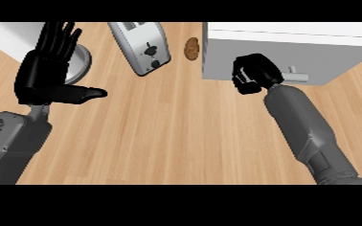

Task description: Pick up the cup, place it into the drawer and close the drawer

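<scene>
Right hand (pixel 253 74), right of centre: fingers curled, nothing visible within them, at the grey drawer front (pixel 325 62), just left of its handle (pixel 298 75). Left hand (pixel 46 72), at left: open, fingers upright, partly overlapping a grey plate (pixel 81 64). Toaster (pixel 141 45), upper centre. Cup: position cannot be told.

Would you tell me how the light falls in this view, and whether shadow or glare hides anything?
Head view: the light is soft and even, with no glare on the counter; the drawer unit has a bright white top and a shaded grey front; the toaster shows a mild sheen; the black right hand is a dark mass there, its detail lost.
</scene>
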Robot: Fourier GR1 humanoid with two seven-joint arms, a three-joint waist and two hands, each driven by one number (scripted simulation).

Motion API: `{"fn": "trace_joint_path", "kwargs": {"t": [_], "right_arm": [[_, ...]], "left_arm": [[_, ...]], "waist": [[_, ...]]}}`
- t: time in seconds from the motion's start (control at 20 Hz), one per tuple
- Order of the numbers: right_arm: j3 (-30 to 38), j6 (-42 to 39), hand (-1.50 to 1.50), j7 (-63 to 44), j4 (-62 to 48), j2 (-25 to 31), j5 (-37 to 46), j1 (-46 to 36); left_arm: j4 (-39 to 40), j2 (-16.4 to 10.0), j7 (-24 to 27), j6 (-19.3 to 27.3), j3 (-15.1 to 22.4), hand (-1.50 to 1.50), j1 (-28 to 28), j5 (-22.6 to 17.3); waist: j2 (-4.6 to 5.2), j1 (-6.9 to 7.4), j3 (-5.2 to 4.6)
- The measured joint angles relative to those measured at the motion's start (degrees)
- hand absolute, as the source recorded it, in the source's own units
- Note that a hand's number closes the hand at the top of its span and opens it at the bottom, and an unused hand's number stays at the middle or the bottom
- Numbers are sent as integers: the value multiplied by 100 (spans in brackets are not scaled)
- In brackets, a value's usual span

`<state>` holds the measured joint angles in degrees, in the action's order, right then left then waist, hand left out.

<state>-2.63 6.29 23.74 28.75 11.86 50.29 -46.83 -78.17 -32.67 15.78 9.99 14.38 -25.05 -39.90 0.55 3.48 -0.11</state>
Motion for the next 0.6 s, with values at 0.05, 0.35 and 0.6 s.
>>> {"fn": "trace_joint_path", "kwargs": {"t": [0.05,0.35,0.6], "right_arm": [[50,-31,150,94,-156,24,-28,-78],[194,-287,150,610,-595,150,-144,-272],[295,-567,150,966,-753,240,-256,-333]], "left_arm": [[-69,14,1,0,17,-150,34,18],[-63,17,-21,-284,-42,-150,44,-83],[-37,121,1,-383,2,-150,47,-84]], "waist": [[-4,24,0],[-23,93,-27],[-24,134,-36]]}}
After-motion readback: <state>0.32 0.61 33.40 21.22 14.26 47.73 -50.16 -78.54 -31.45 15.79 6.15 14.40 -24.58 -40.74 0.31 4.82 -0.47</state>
